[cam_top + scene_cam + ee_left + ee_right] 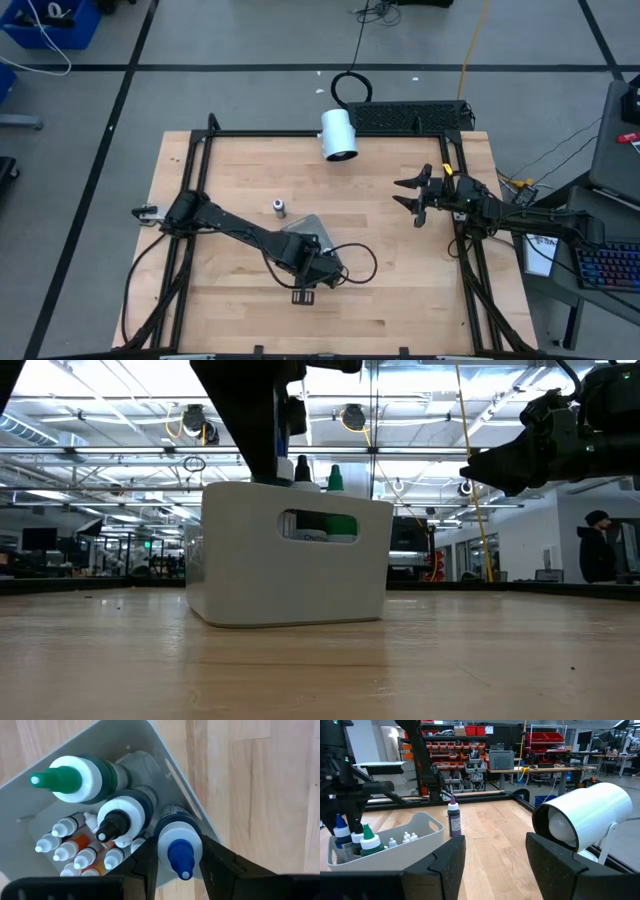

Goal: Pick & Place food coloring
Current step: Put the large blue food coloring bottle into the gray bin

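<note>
A white bin (303, 228) stands mid-table and holds food coloring bottles: a green-capped one (70, 779), a black-tipped one (117, 820) and several tiny white-tipped ones (67, 842). My left gripper (179, 846) points down over the bin's near corner, shut on a blue-capped food coloring bottle (176, 840). A purple bottle (453, 820) stands upright on its base on the table beyond the bin. At the table's right side my right gripper (408, 195) hangs level above the table, open and holding nothing. My left gripper pinches the blue-capped bottle by its white collar (172, 836), just under the cap, between its two fingers (150, 855). The fingers come from above, pointing down. The bottle stands upright in the hold, its lower body (341, 842) down inside the bin next to the wall.
A large white cylinder (338, 135) on a stand sits at the table's far edge. A black frame (300, 133) runs round the table. Bare wood lies between the bin and the right arm, and along the near edge.
</note>
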You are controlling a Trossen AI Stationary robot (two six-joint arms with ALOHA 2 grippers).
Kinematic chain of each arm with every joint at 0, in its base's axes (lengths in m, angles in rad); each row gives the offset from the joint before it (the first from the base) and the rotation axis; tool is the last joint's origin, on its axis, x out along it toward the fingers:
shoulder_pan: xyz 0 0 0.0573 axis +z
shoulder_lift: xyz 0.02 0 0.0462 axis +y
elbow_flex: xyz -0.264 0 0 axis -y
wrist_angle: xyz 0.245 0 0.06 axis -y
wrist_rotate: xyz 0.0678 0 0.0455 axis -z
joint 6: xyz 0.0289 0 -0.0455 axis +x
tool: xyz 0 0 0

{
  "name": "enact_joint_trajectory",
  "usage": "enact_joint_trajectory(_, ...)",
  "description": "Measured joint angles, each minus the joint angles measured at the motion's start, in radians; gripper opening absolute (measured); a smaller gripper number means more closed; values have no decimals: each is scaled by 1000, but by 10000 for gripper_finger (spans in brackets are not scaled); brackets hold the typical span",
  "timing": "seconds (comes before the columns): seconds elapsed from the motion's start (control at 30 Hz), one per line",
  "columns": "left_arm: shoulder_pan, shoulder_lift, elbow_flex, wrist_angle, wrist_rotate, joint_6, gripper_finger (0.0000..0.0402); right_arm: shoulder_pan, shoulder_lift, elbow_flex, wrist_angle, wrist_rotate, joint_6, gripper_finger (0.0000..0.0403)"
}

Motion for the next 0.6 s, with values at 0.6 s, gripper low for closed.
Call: enact_joint_trajectory(0.6,0,26,2,26,13,7,121,0,0,0,0,0,0,196)
